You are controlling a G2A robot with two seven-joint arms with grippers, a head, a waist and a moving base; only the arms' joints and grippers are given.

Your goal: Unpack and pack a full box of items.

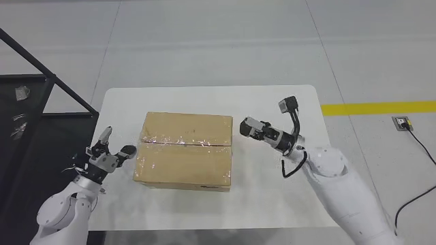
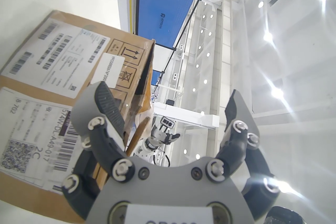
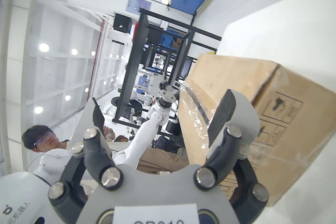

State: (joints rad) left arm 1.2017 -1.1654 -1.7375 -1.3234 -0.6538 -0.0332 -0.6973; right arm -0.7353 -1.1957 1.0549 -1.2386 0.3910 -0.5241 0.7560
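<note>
Top view first: the box [image 1: 185, 151] sits mid-table [image 1: 259, 194], flaps shut, with shiny tape [image 1: 184, 143] along the seam. The left gripper [image 1: 117, 144] is just beside one short end, fingers spread and not touching. The right gripper [image 1: 244, 128] is near the opposite end, a little apart. From up here I can't tell how its fingers stand.

Over to the left wrist: the left gripper [image 2: 169, 99] is wide open with nothing between the pads. Up close I get the box's end face [image 2: 126, 51], covered with white labels [image 2: 52, 51], where from above I had just the lid. There's a dark gap along the flap edge. The right gripper [image 2: 168, 137] is small in the distance, past the box.

Right wrist now: the right gripper [image 3: 161, 112] is spread wide and empty, which settles what the top left open. The box's [image 3: 275, 114] other end is plain cardboard with printed handling marks, and the tape [image 3: 195, 104] runs along the top. The left gripper [image 3: 168, 88] is beyond the far end.
</note>
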